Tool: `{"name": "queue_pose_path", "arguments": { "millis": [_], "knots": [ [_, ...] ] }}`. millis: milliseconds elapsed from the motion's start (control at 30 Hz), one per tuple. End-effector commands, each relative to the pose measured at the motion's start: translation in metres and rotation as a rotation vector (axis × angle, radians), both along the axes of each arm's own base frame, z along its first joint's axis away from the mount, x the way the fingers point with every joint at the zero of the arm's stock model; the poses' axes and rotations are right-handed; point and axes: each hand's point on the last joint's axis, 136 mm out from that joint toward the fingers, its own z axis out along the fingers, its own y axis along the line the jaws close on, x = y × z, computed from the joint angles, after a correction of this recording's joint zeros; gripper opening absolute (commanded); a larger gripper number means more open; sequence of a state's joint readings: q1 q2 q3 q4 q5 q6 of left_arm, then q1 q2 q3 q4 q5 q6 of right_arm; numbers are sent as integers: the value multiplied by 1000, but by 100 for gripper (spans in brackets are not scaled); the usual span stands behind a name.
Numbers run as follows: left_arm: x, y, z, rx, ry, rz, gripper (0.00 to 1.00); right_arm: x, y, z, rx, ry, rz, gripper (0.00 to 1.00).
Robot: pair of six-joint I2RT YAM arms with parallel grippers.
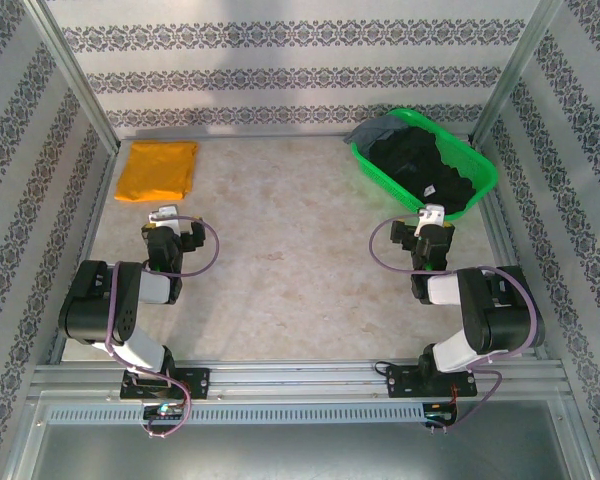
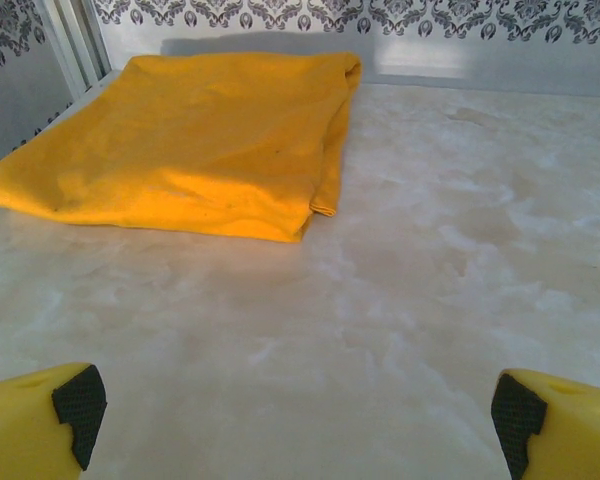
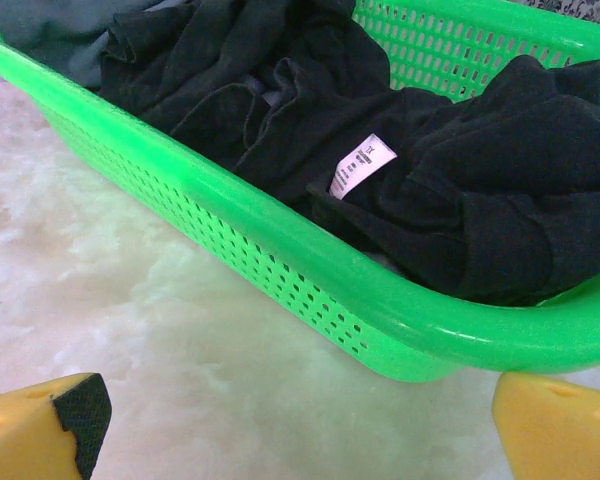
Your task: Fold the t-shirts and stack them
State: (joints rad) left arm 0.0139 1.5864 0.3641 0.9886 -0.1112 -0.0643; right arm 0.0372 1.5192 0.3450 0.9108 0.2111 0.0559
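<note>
A folded orange-yellow t-shirt (image 1: pixel 157 170) lies flat at the far left of the table; the left wrist view has the same t-shirt (image 2: pixel 185 145) ahead. My left gripper (image 1: pixel 166 219) hovers short of it, open, with bare table between its fingers (image 2: pixel 80 408). Black t-shirts (image 1: pixel 425 168) lie crumpled in the green basket (image 1: pixel 485 170) at the far right, a dark grey one (image 1: pixel 372 130) hanging over its back rim. My right gripper (image 1: pixel 429 218) stands open just in front of the basket (image 3: pixel 280 250), nothing between its fingertips (image 3: pixel 85 410). A white label (image 3: pixel 361 163) shows on the black cloth (image 3: pixel 500 170).
Patterned walls and metal posts (image 1: pixel 75 70) close in the table on three sides. The marbled tabletop (image 1: pixel 290 250) stretches between both arms. A metal rail (image 1: pixel 300 375) runs along the near edge by the arm bases.
</note>
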Motion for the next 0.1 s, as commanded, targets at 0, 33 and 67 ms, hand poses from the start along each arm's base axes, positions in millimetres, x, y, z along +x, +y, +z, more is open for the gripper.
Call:
{"name": "queue_pose_path", "arguments": {
  "millis": [0,33,67],
  "knots": [
    [-1,-4,-2,12,12,-16,100,9,9,15,-1,-48,38,98],
    [-1,-4,-2,12,13,-16,100,8,8,16,-3,-51,35,98],
    [-1,-4,-2,12,14,-16,100,8,7,16,-3,-52,30,98]
  ]
}}
